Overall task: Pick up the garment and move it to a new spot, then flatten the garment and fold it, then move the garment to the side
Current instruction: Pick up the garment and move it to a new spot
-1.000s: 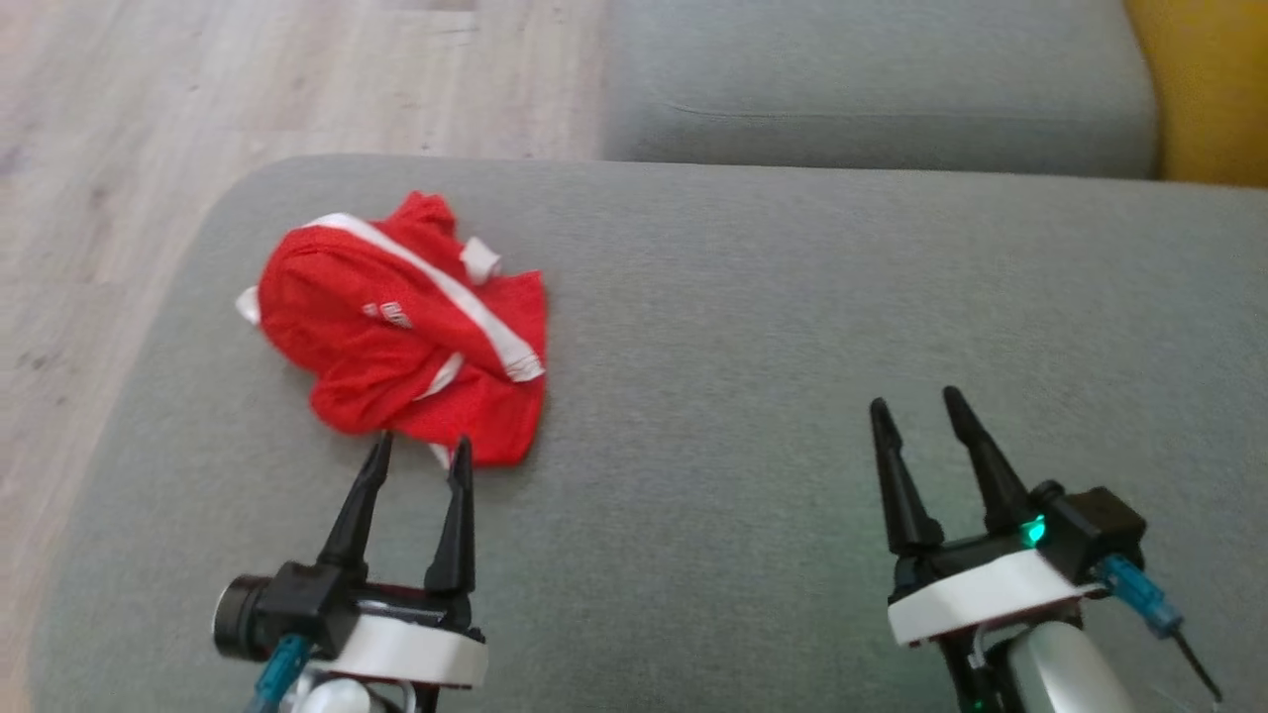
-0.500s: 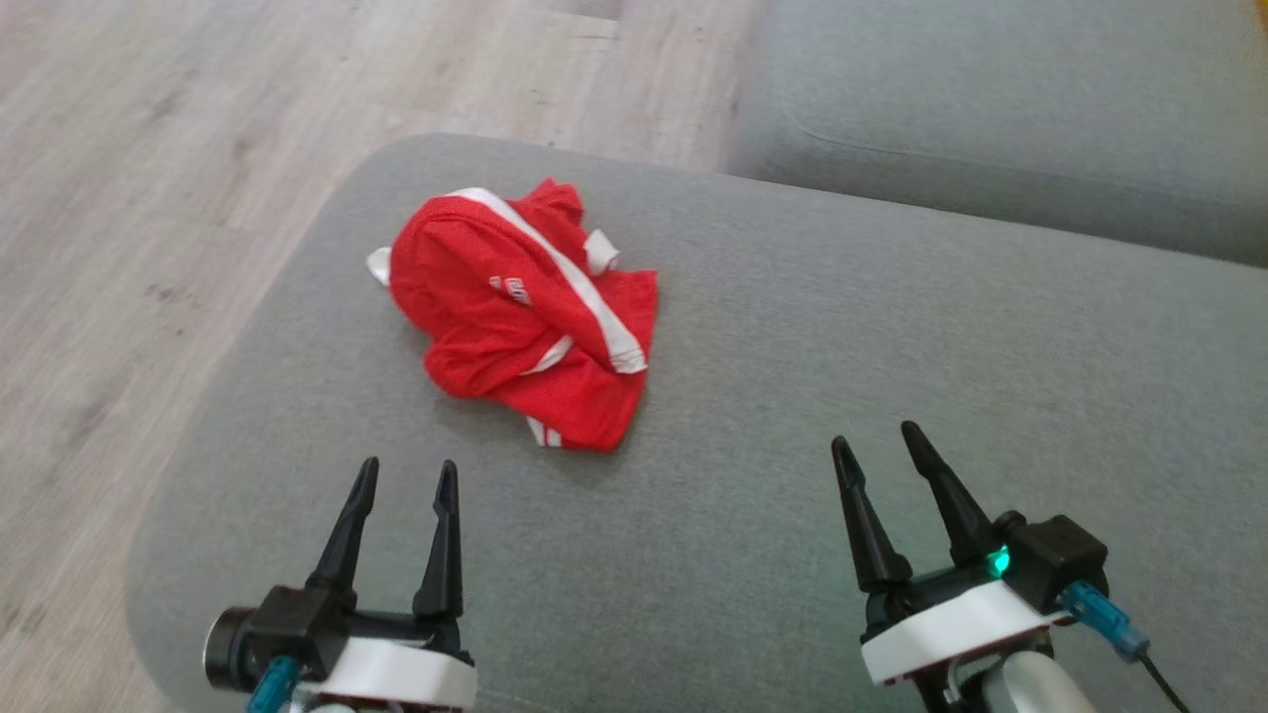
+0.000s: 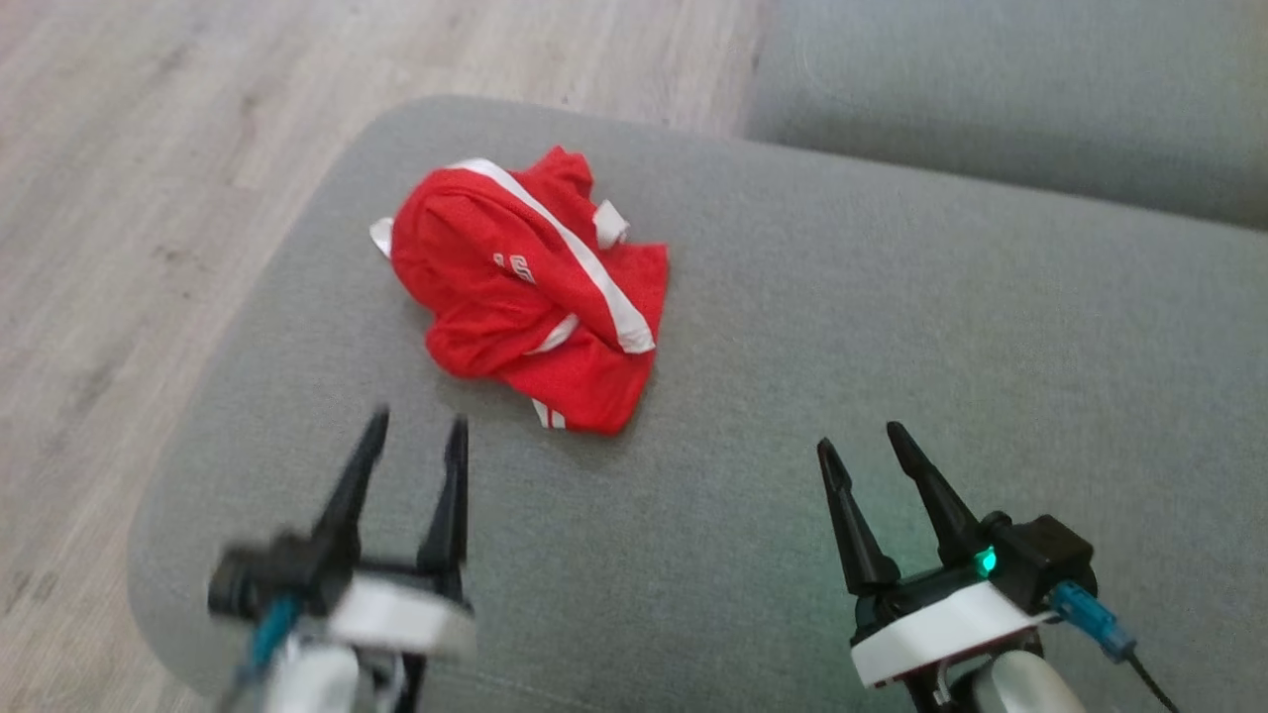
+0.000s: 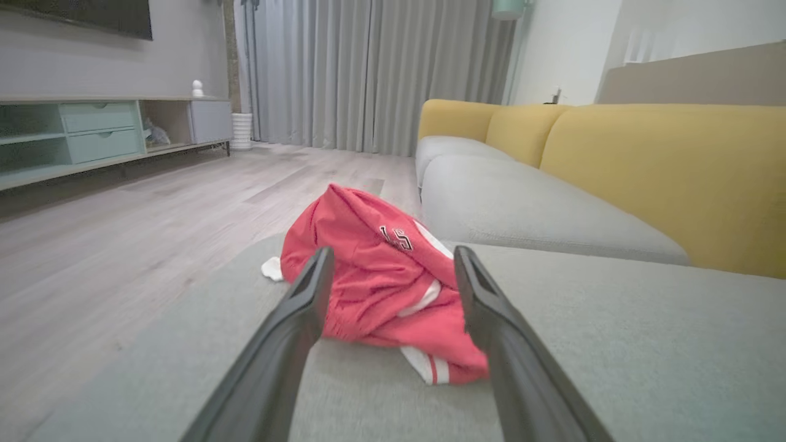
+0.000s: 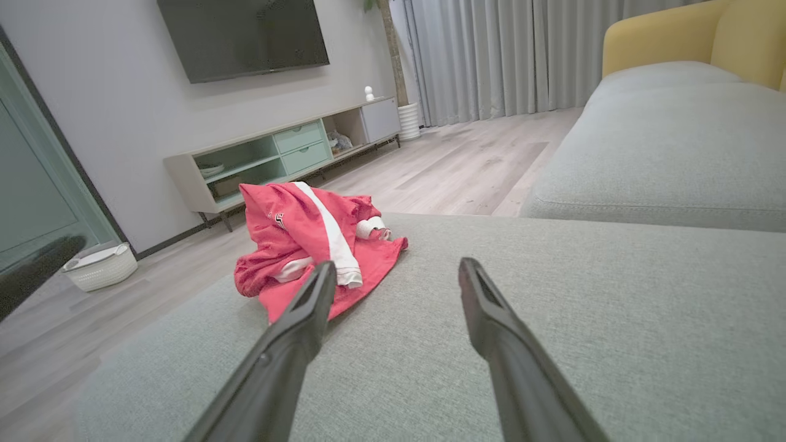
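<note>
A crumpled red garment (image 3: pixel 525 292) with white stripes lies on the grey cushion (image 3: pixel 842 327), towards its far left corner. My left gripper (image 3: pixel 414 428) is open and empty, its tips a short way in front of the garment's near edge. In the left wrist view the garment (image 4: pixel 381 276) sits just beyond the open left gripper (image 4: pixel 393 261). My right gripper (image 3: pixel 860 444) is open and empty over bare cushion, well to the right of the garment. The right wrist view has the garment (image 5: pixel 307 239) to the left of the right gripper (image 5: pixel 396 270).
The cushion's rounded left edge drops to a pale wooden floor (image 3: pixel 129 178). A second grey seat (image 3: pixel 1010 89) lies beyond, with yellow backrests (image 4: pixel 663 166). A TV cabinet (image 5: pixel 276 153) and a white basket (image 5: pixel 101 264) stand across the room.
The head camera swung left and tilted, shifting the whole picture. My left gripper has edged forward towards the garment and is blurred. The garment lies as before.
</note>
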Controlling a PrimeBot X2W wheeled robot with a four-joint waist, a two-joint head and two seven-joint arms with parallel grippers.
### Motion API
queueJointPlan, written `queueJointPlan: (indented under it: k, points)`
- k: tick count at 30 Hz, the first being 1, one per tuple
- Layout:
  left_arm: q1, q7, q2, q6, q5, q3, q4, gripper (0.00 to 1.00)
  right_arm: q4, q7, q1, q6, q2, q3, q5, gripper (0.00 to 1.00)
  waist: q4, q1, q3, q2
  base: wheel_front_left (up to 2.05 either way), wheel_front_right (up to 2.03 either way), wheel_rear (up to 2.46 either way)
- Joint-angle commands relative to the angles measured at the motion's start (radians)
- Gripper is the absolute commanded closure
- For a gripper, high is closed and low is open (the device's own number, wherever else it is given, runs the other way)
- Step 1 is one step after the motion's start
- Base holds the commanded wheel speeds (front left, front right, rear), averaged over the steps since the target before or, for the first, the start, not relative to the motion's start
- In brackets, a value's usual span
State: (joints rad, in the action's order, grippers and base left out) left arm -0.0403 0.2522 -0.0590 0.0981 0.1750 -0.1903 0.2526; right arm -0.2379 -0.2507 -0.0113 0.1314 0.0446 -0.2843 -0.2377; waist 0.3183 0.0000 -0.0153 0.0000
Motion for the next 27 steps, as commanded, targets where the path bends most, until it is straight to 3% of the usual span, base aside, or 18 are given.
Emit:
queueJointPlan:
  k: [1, 11, 12, 13, 20, 27]
  points:
    - [-0.133, 0.005, -0.025, 0.01, -0.007, 0.026, -0.01, 0.0, 0.034, -0.011, -0.052, -0.001, 0.006, -0.017, 0.012, 0.0, -0.029, 0.0, -0.037, 0.0, 0.0, 0.0, 0.0]
    - [-0.58, -0.335, -0.174, 0.032, 0.08, -0.069, 0.225, 0.0, 0.04, -0.011, -0.116, -0.001, 0.006, -0.018, 0.042, 0.0, -0.14, 0.0, -0.15, 0.0, 0.0, 0.0, 0.0]
    - [-0.613, -0.364, -0.194, 0.032, 0.11, -0.086, 0.246, 0.0, 0.043, -0.011, -0.124, -0.001, 0.006, -0.02, 0.044, 0.0, -0.153, 0.0, -0.161, 0.0, 0.0, 0.0, 0.0]
    - [-0.676, -0.411, -0.25, 0.032, 0.156, -0.126, 0.287, 0.0, 0.051, -0.011, -0.138, -0.001, 0.006, -0.025, 0.045, 0.0, -0.177, 0.0, -0.185, 0.0, 0.0, 0.0, 0.0]
    - [-0.809, -0.523, -0.364, 0.032, 0.291, -0.238, 0.417, 0.0, 0.067, -0.011, -0.169, -0.001, 0.006, -0.021, 0.053, 0.0, -0.223, 0.0, -0.26, 0.0, 0.0, 0.0, 0.0]
    - [-0.84, -0.539, -0.395, 0.032, 0.354, -0.32, 0.501, 0.0, 0.067, -0.011, -0.184, -0.001, 0.006, -0.022, 0.052, 0.0, -0.237, 0.0, -0.278, 0.0, 0.0, 0.0, 0.0]
